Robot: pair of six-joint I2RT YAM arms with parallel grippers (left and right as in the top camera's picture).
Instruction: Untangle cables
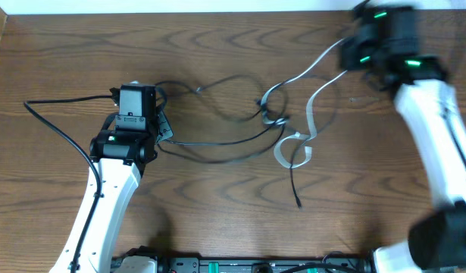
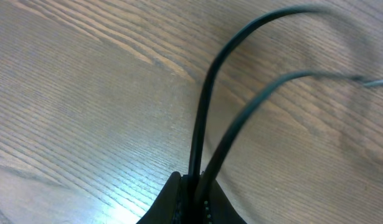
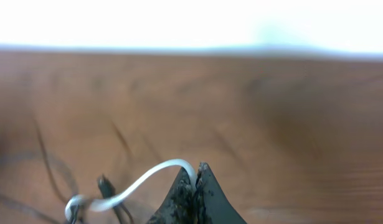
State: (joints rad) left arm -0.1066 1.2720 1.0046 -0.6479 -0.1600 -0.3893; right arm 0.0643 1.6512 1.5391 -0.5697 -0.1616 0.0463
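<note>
Thin black cords [image 1: 210, 142]: several long strands looping across the brown wood-grain tabletop [image 1: 217, 227], running from the knot [image 1: 272, 115] where all the cords cross out to its left side.
- At the far-left end of that run, two black strands go straight into the left gripper [image 2: 191, 199]. Its dark fingers [image 2: 166, 205] are pressed together on them, and the strands rise from the pinch and arc away over the wood, apart from one another.
- One loose black end [image 1: 297, 199] trails below the knot, lying flat, clear of both sets of fingers.

Thin white cord [image 1: 281, 155]: shorter, curled in a flat loop just below and right of the knot, then climbing up and to the right.
- Its middle is nipped in the right gripper [image 3: 196, 186], held well up and right of the knot. The fingers [image 3: 210, 199] are closed tight, the white cord entering at their tips and sagging away to the left.
- The right wrist view is blurred; plug details cannot be made out.

Green lights [image 1: 411, 64] glow on the right arm's housing, right of the knot.
</note>
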